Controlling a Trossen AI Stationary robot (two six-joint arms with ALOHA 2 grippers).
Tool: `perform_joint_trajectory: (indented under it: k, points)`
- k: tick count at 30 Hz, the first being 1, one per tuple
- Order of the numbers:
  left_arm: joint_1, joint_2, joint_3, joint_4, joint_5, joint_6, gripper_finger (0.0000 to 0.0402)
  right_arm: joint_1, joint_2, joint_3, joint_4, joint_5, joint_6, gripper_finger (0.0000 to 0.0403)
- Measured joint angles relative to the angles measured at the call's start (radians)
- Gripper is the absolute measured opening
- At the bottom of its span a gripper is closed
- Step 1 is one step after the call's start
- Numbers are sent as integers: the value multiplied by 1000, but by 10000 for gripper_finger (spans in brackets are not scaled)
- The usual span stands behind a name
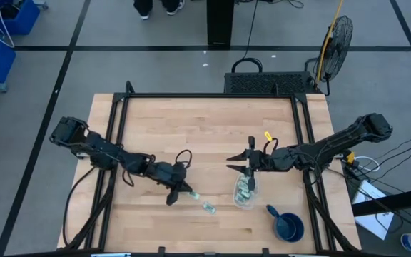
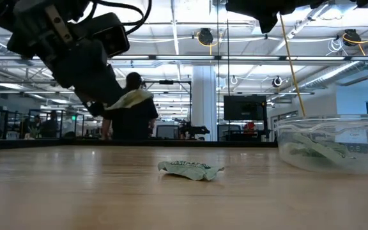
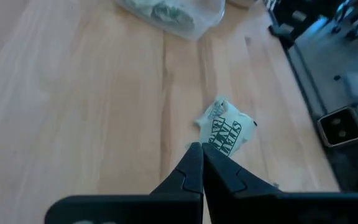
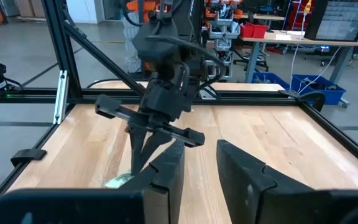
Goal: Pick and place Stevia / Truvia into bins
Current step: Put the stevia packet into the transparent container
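My left gripper hovers over the near middle of the table, shut on a pale green and white Stevia packet. A second packet lies flat on the wood close by, a little nearer the near edge. The clear container stands to the right of it with several packets inside. My right gripper hangs open above the container's far side and touches nothing. My left gripper pinches the packet between its two fingertips at one edge. The fingers slant down from the table's left. The crumpled packet sticks out beyond the fingertips and is lifted clear of the table in the low view.
A dark blue cup with a handle stands near the table's near right corner. Black frame rails run along the table's left, far and right sides. A person stands in the room beyond the table.
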Motion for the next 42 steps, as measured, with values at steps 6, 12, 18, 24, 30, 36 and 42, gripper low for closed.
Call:
perform_joint_trajectory:
  k: [6, 12, 18, 24, 30, 36, 42]
  points:
    - [17, 0, 101, -95, -3, 120, 3, 0, 0, 0, 0, 0, 0, 89]
    - [64, 3, 181, -109, -5, 226, 3, 0, 0, 0, 0, 0, 0, 89]
    - [106, 111, 287, -105, -4, 259, 3, 0, 0, 0, 0, 0, 0, 89]
    - [114, 290, 469, -108, 30, 337, 3, 0, 0, 0, 0, 0, 0, 89]
    - [114, 456, 674, -136, 49, 359, 14, 0, 0, 0, -1, 0, 0, 89]
    - [117, 572, 814, -167, 48, 403, 20, 0, 0, 0, -1, 0, 0, 89]
    - [132, 589, 837, -218, 26, 437, 21, 0, 0, 0, -11, 2, 0, 89]
